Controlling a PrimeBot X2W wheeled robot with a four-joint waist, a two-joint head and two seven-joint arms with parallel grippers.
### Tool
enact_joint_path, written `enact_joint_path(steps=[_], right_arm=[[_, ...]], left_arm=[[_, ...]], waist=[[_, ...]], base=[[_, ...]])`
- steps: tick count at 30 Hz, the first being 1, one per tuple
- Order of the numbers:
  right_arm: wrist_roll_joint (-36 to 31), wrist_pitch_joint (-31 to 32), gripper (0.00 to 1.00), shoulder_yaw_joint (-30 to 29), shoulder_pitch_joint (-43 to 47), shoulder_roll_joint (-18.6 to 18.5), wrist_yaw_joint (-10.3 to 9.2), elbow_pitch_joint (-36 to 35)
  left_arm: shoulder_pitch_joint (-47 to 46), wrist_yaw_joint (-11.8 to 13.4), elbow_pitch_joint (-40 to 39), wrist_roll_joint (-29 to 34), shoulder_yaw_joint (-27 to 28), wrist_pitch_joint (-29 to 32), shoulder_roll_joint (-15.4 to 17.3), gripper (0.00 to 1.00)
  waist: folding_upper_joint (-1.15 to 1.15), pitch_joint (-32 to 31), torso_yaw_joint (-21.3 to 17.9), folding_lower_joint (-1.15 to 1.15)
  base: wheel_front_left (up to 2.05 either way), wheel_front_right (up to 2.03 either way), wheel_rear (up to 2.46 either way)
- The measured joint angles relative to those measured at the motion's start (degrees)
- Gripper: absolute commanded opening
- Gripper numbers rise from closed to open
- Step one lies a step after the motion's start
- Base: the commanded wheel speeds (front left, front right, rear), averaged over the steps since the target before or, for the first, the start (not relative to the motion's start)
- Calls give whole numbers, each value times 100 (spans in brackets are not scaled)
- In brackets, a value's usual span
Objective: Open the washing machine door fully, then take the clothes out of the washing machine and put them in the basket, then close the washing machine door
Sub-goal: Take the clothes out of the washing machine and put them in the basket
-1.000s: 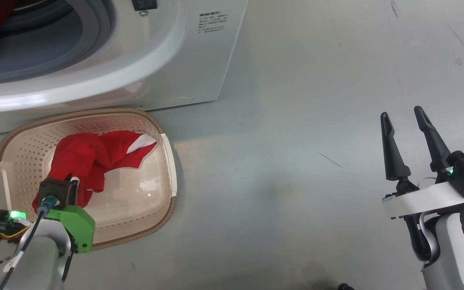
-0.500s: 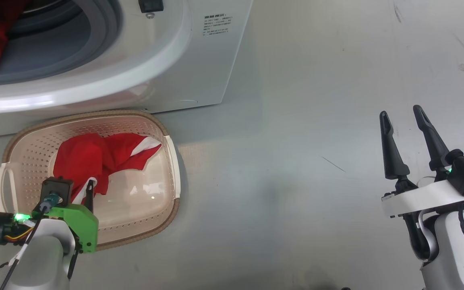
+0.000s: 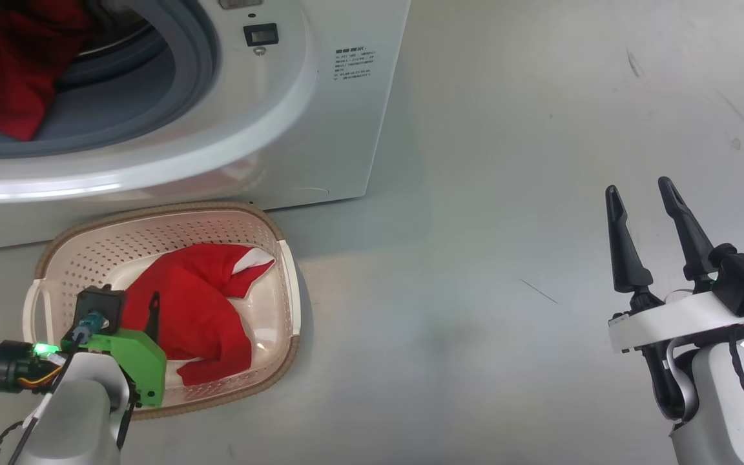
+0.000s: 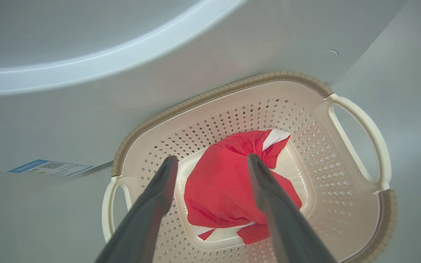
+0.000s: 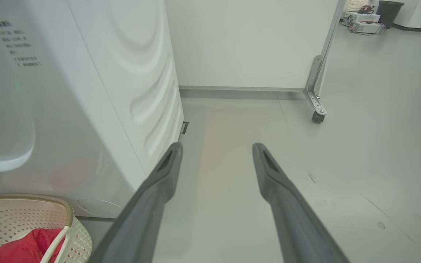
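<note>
Shows left gripper (image 4: 211, 159) open, empty, over the basket (image 3: 285, 258); more clothes (image 3: 10, 84) behind the basket inside the washing machine (image 3: 346, 129); right gripper (image 3: 639, 186) open, farther off.

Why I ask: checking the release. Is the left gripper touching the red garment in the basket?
Cannot tell. In the left wrist view the open left gripper has one finger overlapping the red garment in the basket; no gap shows.
</note>
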Motion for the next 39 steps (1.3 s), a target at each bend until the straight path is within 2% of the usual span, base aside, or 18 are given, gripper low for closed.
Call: enact_joint_path(steps=[4, 17, 24, 39], right_arm=[[0, 0, 100, -45, 4, 10, 0, 60], [0, 0, 100, -100, 235, 12, 0, 207], [1, 0, 100, -92, 430, 13, 0, 248], [16, 0, 100, -48, 884, 65, 0, 248]], left_arm=[[0, -21, -130, -42, 46, -1, -86, 100], [91, -94, -1434, -146, 208, -13, -181, 100], [537, -144, -1982, -145, 232, -18, -200, 100], [1576, -108, -3285, -245, 649, -19, -316, 100]], waist=[[0, -204, 50, 0], [0, -952, 357, 0], [0, -1352, 571, 0], [0, -2036, 909, 0]], base=[[0, 0, 0], [0, 0, 0], [0, 0, 0], [0, 0, 0]])
